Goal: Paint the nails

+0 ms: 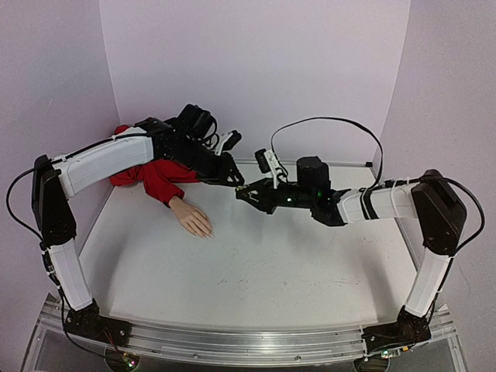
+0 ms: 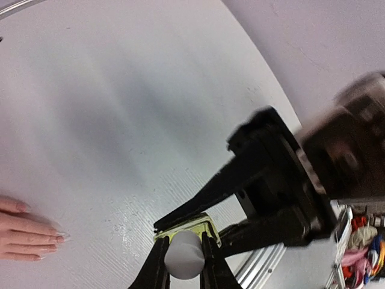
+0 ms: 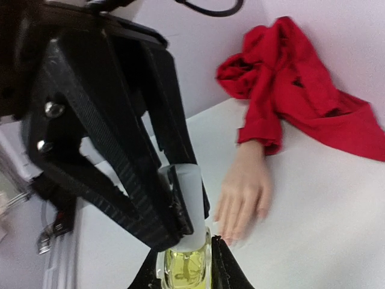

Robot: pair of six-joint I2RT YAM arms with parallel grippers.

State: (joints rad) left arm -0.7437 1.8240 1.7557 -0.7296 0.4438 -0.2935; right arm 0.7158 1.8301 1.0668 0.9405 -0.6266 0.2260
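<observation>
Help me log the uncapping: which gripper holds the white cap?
The left gripper; its fingers pinch the white cap, whereas the right gripper clamps the yellow bottle below it.

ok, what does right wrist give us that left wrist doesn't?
Only right wrist: the red sleeve bunched by the wall, and the whole mannequin hand, palm down, up to its wrist. Only left wrist: colourful clutter past the table's edge. Both: the left gripper shut on the white cap, the right gripper shut on the yellowish bottle under it, and the hand's fingertips.
</observation>
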